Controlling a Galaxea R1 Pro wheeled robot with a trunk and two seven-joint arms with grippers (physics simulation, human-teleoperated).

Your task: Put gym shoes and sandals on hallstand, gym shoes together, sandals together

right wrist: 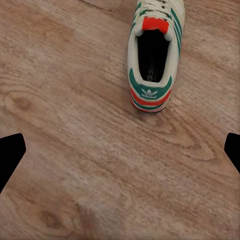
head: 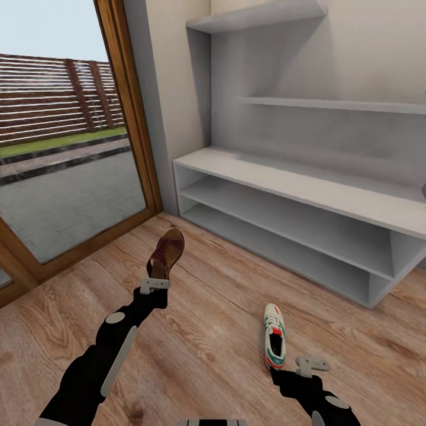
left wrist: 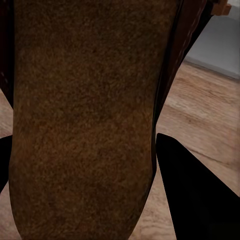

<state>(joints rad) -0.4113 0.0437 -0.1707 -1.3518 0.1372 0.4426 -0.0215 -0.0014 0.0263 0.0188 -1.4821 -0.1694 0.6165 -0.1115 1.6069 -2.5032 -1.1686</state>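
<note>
The left hand (head: 158, 279) is clenched on one sandal (head: 167, 253), holding it up off the corridor floor (head: 207, 343) with the toe pointing up and away toward the glass door (head: 59, 148). In the left wrist view the tan-brown footbed of the sandal (left wrist: 85, 125) sits so close that its straps and toe are cut off; a dark fingertip (left wrist: 195, 195) shows on each side of it, with a strip of floor and a pale-grey edge behind.

A gym shoe (head: 274, 344) lies on its sole on the floor just ahead of the right hand (head: 310, 365), toe toward the hallstand (head: 307, 195). The right wrist view looks down at the gym shoe (right wrist: 154, 55), heel nearest, its toe cut off at the frame edge. The right hand is released: its dark fingertips (right wrist: 11, 155) stand wide apart over bare planks, short of the heel and not touching it.

The hallstand stands against the wall, well apart from both shoes, with open floor between. Its flat top, two shelf tiers and upper shelves carry nothing where they can be seen; its right end runs out of the head view. A wood-framed door (head: 133, 118) rises at its left corner, with paving and a slatted fence (head: 53, 94) beyond the glass.
</note>
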